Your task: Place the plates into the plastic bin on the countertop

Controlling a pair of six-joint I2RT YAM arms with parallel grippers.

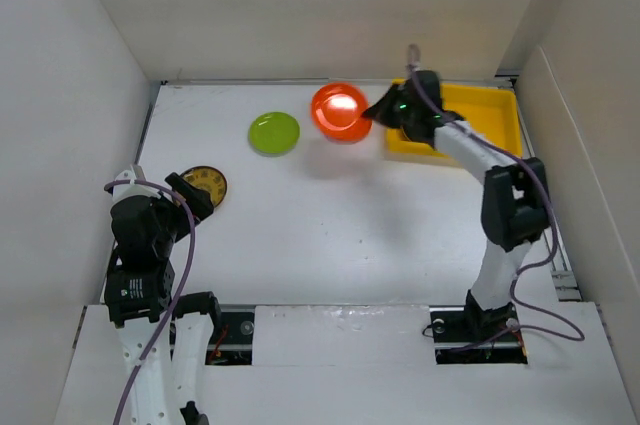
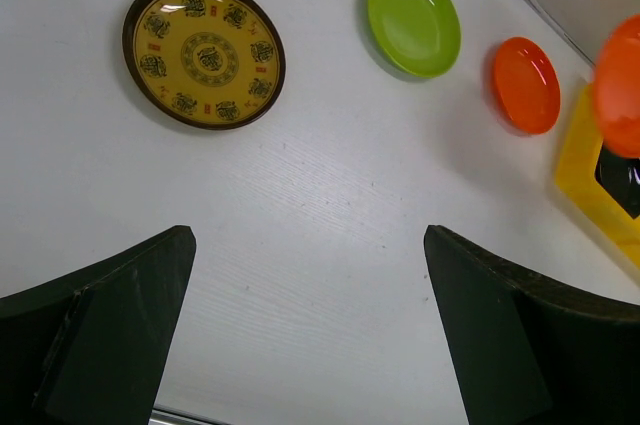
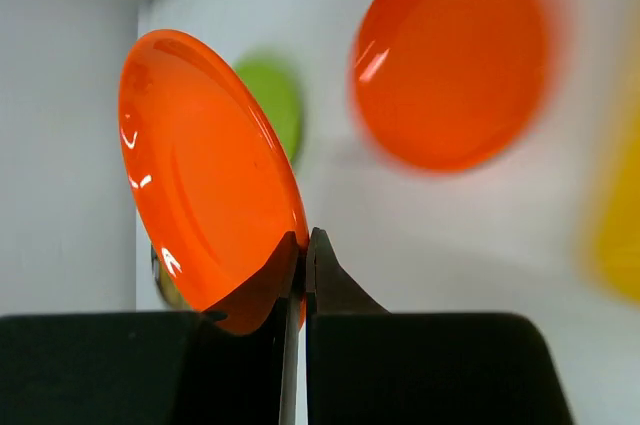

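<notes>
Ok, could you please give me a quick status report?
Left gripper open, empty. Right gripper shut on round orange plate rim, in the air beside yellow plastic bin. Green plate seen between them.

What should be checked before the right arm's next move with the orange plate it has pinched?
1. Grip: right pincer shut on the rim of the held orange plate: ok.
2. Plate off the countertop: ok, it hangs tilted on edge.
3. Plate above the yellow bin: not ok, the top view shows it left of the bin's wall.
4. Landing spot in the bin free: cannot tell, the right arm hides part of the floor.
5. Left pincer out of the path: ok, open and far off near the brown-and-gold plate.
</notes>
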